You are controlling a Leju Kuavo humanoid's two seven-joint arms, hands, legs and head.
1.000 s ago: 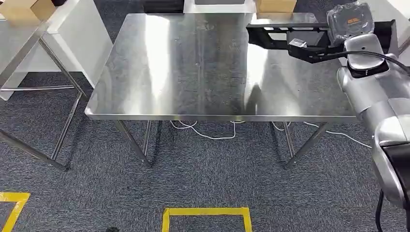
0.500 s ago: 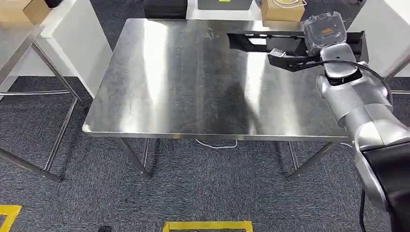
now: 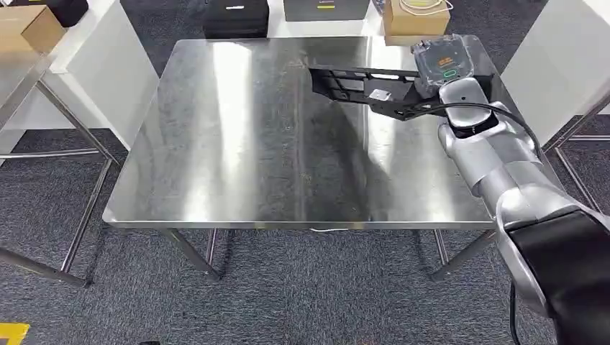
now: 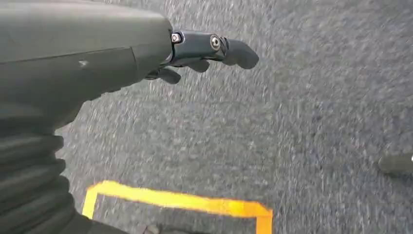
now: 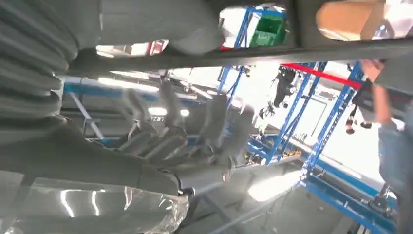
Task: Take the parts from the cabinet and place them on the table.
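My right hand [image 3: 444, 63] reaches over the far right part of the steel table [image 3: 237, 158] and opens beside a long black bracket-like part [image 3: 360, 85] at its right end. The part stretches left toward the table's middle, just above the surface; whether it touches the steel I cannot tell. In the right wrist view the fingers [image 5: 195, 136] are spread open, with crinkled clear film [image 5: 102, 209] beside them. My left hand [image 4: 204, 48] hangs over the grey carpet, fingers loosely apart, holding nothing.
Behind the table stand a cardboard box [image 3: 413, 18] and black cases [image 3: 236, 18]. White panels flank it on the left [image 3: 108, 65] and the right [image 3: 568, 57]. Another steel frame [image 3: 43, 136] stands at the left. Yellow tape [image 4: 180, 201] marks the carpet.
The whole view has shifted, with the table now nearer and lower in the picture. My right arm has carried the black part further in over the table, toward its middle.
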